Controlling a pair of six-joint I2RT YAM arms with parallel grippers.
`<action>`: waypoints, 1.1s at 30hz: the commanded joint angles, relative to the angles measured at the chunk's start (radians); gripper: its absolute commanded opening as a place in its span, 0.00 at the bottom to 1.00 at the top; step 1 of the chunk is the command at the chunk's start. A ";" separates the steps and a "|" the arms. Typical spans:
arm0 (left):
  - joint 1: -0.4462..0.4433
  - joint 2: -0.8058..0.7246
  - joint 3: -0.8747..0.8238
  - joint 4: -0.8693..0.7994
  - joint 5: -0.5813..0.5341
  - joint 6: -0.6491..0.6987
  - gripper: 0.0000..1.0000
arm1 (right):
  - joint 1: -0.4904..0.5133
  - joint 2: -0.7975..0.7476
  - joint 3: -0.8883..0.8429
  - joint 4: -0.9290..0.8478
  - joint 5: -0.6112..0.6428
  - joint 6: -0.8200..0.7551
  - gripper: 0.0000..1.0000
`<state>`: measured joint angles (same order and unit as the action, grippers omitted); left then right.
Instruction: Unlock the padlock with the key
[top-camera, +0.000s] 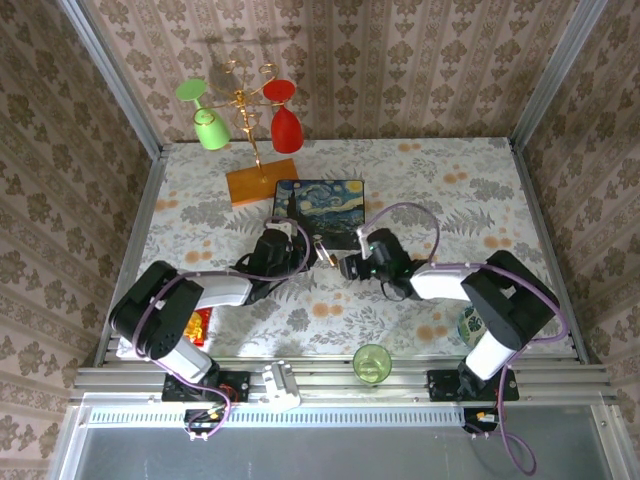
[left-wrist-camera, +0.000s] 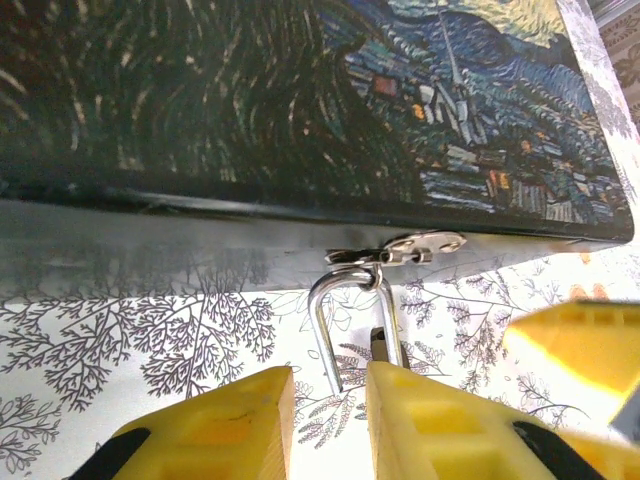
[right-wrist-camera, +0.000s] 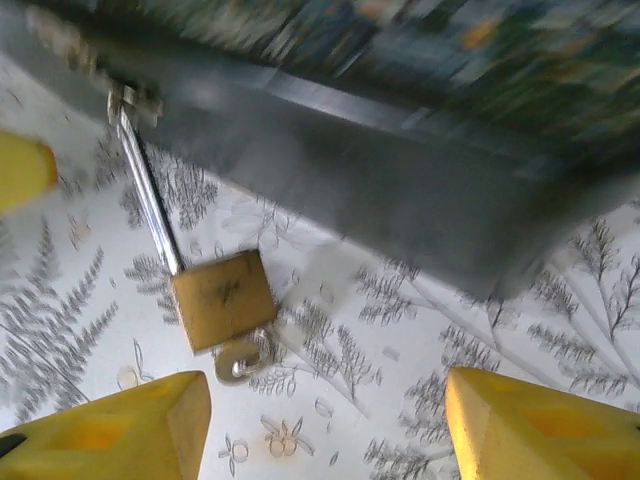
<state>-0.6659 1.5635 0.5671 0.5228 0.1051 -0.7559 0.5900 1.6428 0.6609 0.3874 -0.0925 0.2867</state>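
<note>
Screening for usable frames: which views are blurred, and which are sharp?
Right wrist: motion-blurred, box smeared, padlock legible. Left wrist: shackle and box sharp, near fingers soft. Top external: sharp, evenly lit.

I can make out no text, number, brand or sign that reads clearly. The brass face of the padlock (right-wrist-camera: 222, 298) carries a small dark mark, but it is too blurred for me to tell whether it is lettering. The lid of the box (top-camera: 320, 205) bears a painted night-sky picture without legible words. The red packet (top-camera: 200, 325) at the near left has yellowish print that is too small to read.
</note>
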 joint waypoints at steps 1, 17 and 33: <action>0.005 -0.034 -0.013 -0.015 0.004 0.004 0.27 | -0.017 0.027 0.060 0.002 -0.308 0.017 0.65; 0.008 -0.084 -0.068 -0.021 -0.011 0.004 0.27 | 0.014 0.152 0.156 0.064 -0.095 0.015 0.55; 0.018 -0.162 -0.074 -0.088 -0.026 0.033 0.26 | 0.070 0.204 0.211 0.090 -0.003 0.020 0.37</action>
<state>-0.6537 1.4311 0.4980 0.4789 0.0971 -0.7544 0.6521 1.8175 0.8383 0.4503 -0.1520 0.3111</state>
